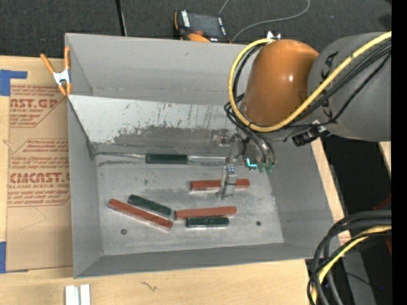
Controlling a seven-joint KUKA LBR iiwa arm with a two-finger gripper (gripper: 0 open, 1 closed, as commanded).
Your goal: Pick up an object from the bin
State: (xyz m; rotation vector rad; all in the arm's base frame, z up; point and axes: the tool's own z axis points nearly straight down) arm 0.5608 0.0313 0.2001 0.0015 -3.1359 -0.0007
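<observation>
- Camera view: the grey metal bin (pixel 133 84) holds six slim bars, spread out on its floor and not heaped.
- The arm comes in from the right, and its gripper (pixel 227 184) is low over the right part of the floor.
- The gripper tip is at the right half of a short red-brown bar (pixel 203 185), which lies flat and crosswise near the middle of the bin.
- I cannot tell whether the jaws are spread or pressed together, nor whether they touch that bar.
- Nearer, a second red-brown bar (pixel 205 213) lies just beside a dark green bar (pixel 207 222).
- To the near left, a long red-brown bar (pixel 137 213) and a dark green bar (pixel 150 205) lie side by side, slanted.
- Another dark green bar (pixel 166 159) lies by the far wall.
</observation>
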